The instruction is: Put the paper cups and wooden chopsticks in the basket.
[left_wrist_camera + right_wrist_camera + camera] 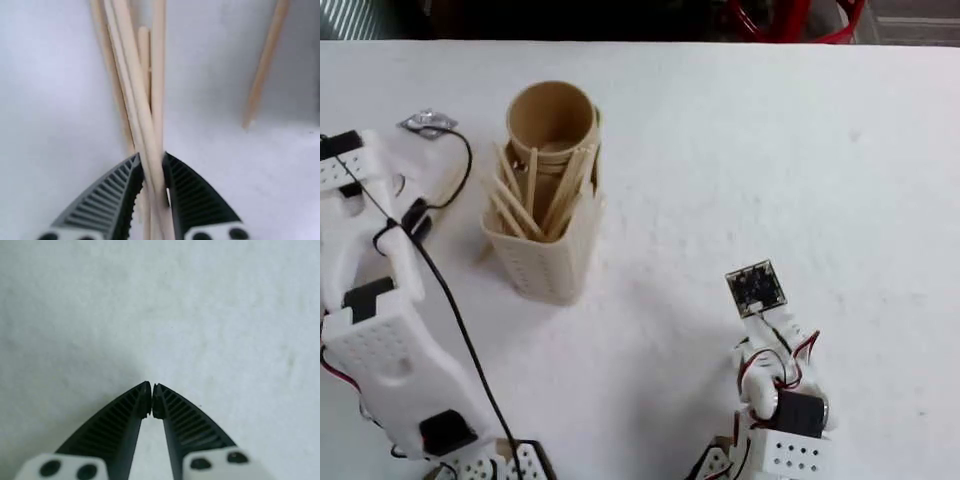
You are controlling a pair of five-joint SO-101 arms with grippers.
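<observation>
A beige perforated basket (555, 262) stands left of the table's centre. A tan paper cup (552, 118) sits upright in its far end, and several wooden chopsticks (525, 195) lean inside it in front of the cup. In the left wrist view my left gripper (152, 172) is shut on a wooden chopstick (134, 95) that runs away between the dark ribbed fingers (117, 192). More chopsticks lie close alongside it, and one chopstick (265, 60) leans apart against a white surface. My right gripper (151, 400) is shut on nothing, above bare white table.
The left arm's white body (380, 340) and black cable (450, 290) fill the table's left side beside the basket. The right arm (780, 420) sits at the front edge, right of centre. The table (770, 150) is white, with red chair legs (790, 20) beyond its far edge.
</observation>
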